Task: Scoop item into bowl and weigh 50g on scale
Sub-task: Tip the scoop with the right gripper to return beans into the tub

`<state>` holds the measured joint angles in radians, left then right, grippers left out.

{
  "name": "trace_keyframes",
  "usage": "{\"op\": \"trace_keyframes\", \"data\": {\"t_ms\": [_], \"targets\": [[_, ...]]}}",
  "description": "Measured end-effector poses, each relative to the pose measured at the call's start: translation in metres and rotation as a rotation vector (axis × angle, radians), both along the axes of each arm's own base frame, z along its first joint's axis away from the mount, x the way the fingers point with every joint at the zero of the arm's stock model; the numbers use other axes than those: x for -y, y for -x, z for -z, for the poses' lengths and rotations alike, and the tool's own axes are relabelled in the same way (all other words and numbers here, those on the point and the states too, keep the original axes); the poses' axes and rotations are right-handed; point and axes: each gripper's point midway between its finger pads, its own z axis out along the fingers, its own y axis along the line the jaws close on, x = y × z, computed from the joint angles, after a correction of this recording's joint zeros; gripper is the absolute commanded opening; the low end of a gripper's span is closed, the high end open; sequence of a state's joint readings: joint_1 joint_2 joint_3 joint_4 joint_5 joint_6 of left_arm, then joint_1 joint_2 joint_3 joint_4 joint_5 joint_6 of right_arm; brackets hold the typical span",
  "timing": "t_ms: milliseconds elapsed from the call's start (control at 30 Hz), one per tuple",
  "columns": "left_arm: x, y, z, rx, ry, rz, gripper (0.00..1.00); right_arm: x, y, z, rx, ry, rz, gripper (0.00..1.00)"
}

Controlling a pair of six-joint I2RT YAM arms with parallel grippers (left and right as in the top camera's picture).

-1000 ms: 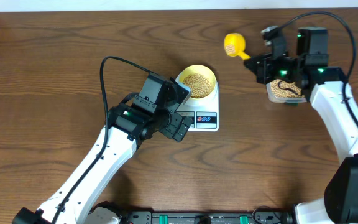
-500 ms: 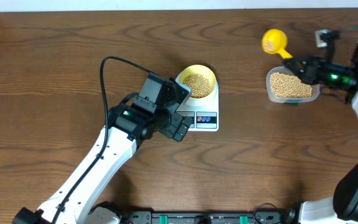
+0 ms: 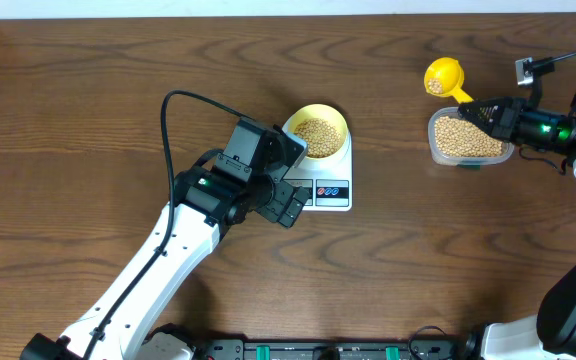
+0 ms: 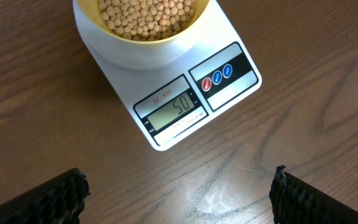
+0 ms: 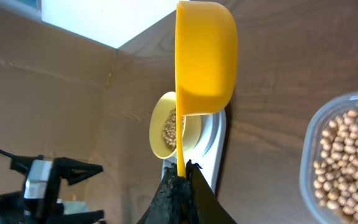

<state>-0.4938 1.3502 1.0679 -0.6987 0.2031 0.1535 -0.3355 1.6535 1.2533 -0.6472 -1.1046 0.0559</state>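
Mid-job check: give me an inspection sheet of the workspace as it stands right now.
Surface: wood table, no spills seen.
Job's things: bowl on scale, holding beans; display reads 50. Clear container of more beans at right.
Clutter: nothing seen.
Grippers: left gripper open, empty, facing the scale; right gripper shut on yellow scoop handle, scoop beside the container.
Cables: black cable loops over left arm, apart from the scale.
Surroundings: white strip beyond the far edge.
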Motion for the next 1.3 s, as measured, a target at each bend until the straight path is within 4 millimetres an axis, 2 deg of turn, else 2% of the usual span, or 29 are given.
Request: {"op": "trace_keyframes", "data": {"t_ms": [333,700,1167,1300], "targets": [[0.000,0.000,0.000,0.000,0.000,0.000,0.96,-0.004,0.012,0.007,-0.135,-0.058,0.025,0.01],[0.000,0.000,0.000,0.000,0.000,0.000,0.96,-0.003,0.016,0.012,-0.282,-0.117,0.091,0.01],[0.000,0.000,0.000,0.000,0.000,0.000,0.96,-0.001,0.018,0.017,-0.347,-0.125,0.132,0.01],[0.000,0.000,0.000,0.000,0.000,0.000,0.96,0.008,0.020,0.022,-0.371,-0.112,0.163,0.01]]}}
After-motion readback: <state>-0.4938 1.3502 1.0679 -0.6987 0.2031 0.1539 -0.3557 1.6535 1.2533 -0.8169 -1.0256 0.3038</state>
